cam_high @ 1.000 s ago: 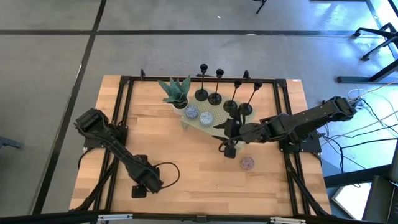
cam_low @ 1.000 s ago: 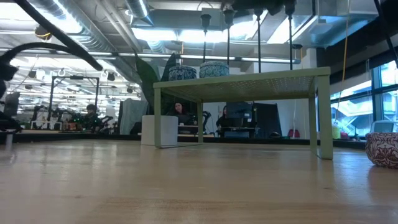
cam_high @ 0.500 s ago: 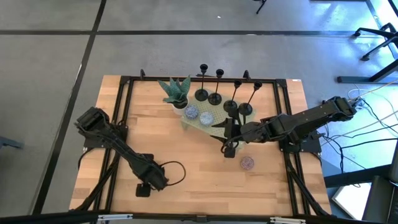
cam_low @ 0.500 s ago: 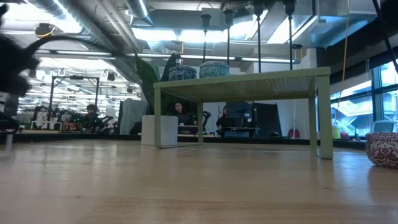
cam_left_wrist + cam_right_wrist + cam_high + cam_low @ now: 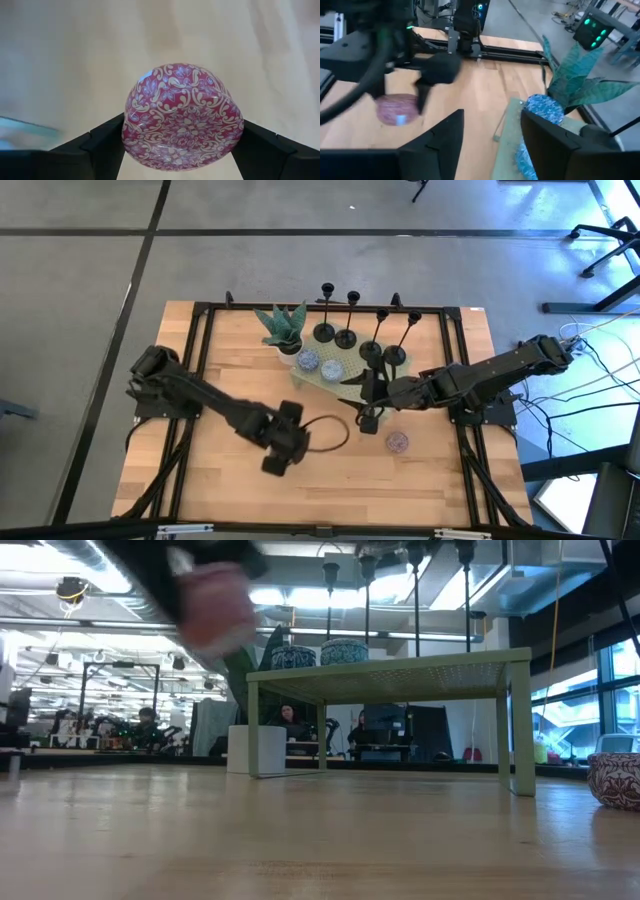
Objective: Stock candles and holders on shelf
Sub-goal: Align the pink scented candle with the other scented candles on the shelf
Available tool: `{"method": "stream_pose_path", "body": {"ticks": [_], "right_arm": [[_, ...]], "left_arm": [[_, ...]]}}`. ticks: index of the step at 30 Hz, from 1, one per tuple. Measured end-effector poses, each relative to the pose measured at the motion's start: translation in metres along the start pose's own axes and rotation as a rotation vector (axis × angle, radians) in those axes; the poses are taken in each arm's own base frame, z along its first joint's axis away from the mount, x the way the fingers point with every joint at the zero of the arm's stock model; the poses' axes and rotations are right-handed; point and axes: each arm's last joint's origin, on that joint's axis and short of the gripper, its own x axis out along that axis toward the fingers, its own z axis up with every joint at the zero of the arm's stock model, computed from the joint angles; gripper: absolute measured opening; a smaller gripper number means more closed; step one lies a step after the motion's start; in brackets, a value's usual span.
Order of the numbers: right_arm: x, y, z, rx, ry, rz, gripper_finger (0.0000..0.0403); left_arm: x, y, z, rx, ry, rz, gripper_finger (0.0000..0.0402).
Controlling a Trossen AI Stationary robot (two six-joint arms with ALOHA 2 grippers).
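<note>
Left gripper (image 5: 182, 142) clamped on pink-red candle (image 5: 183, 117), carried above the tabletop toward the shelf (image 5: 340, 372) for stocking. Right gripper (image 5: 492, 130) parted, empty, at the shelf's near edge.

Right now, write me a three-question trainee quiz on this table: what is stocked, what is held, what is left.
1. True or false: both bluish candles already sit on the green shelf.
2. What does the left gripper hold?
A. a black holder
B. a pink-red candle
C. the plant
3. Fill in: the other pink-red candle lies on the ____, near the right gripper.

Key
1. True; the low view shows both on top of the shelf.
2. B; the left wrist view shows its fingers clamped on either side of the pink-red candle, lifted off the table.
3. Tabletop, not yet on the shelf.
</note>
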Motion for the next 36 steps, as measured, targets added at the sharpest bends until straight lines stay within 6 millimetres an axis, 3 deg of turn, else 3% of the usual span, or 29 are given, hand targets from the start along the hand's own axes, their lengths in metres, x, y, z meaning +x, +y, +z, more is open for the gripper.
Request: {"method": "stream_pose_path", "body": {"ticks": [7, 14, 19, 24, 36], "right_arm": [[-0.008, 0.016, -0.004, -0.025, 0.028, 0.035, 0.0126], [-0.027, 0.027, -0.013, -0.096, 0.077, -0.104, 0.0052], [-0.037, 0.029, -0.016, -0.048, 0.088, -0.134, 0.0044], [-0.036, 0.026, -0.015, -0.046, 0.078, -0.180, 0.0044], [-0.026, 0.012, -0.015, 0.006, 0.113, -0.171, 0.0044]], "left_arm": [[-0.007, 0.045, 0.025, 0.061, -0.131, 0.172, 0.0305], [-0.009, 0.085, 0.052, 0.097, -0.378, 0.283, 0.0305], [-0.009, 0.108, 0.061, 0.097, -0.483, 0.281, 0.0306], [0.009, 0.125, 0.066, 0.085, -0.503, 0.240, 0.0306], [0.014, 0.145, 0.065, 0.027, -0.497, 0.341, 0.0306]]}}
